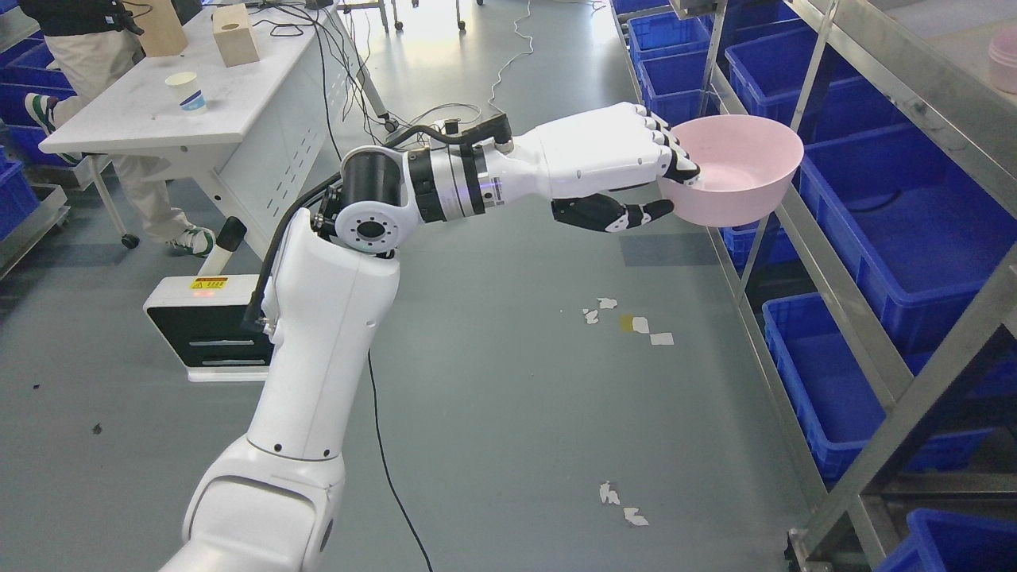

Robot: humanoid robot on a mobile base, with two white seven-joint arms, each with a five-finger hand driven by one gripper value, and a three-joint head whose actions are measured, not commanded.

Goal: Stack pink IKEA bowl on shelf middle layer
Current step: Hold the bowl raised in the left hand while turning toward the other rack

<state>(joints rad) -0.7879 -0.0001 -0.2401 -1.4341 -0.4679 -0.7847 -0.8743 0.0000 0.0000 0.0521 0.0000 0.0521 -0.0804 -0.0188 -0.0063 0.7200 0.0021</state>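
Head view shows your left hand (636, 171) pinching the pink bowl (735, 168) at two o'clock, not yet stacked on the shelf (890, 79).

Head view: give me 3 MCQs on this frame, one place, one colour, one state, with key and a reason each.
1. Where is the pink bowl?
A. On the white table
B. Held in the air beside the metal shelf
C. On the floor

2. What colour are the bins on the shelf?
A. Blue
B. Green
C. Red

3. What is the left hand doing?
A. Hanging open, holding nothing
B. Curled shut on nothing
C. Gripping the bowl's rim

Key:
1. B: the bowl hangs over the floor at the edge of the metal shelf, resting on no surface.
2. A: every bin in the rack is blue.
3. C: the fingers go over the near rim into the bowl and the thumb presses its outer wall.

The white table carries only a paper cup, wooden blocks and black cables.
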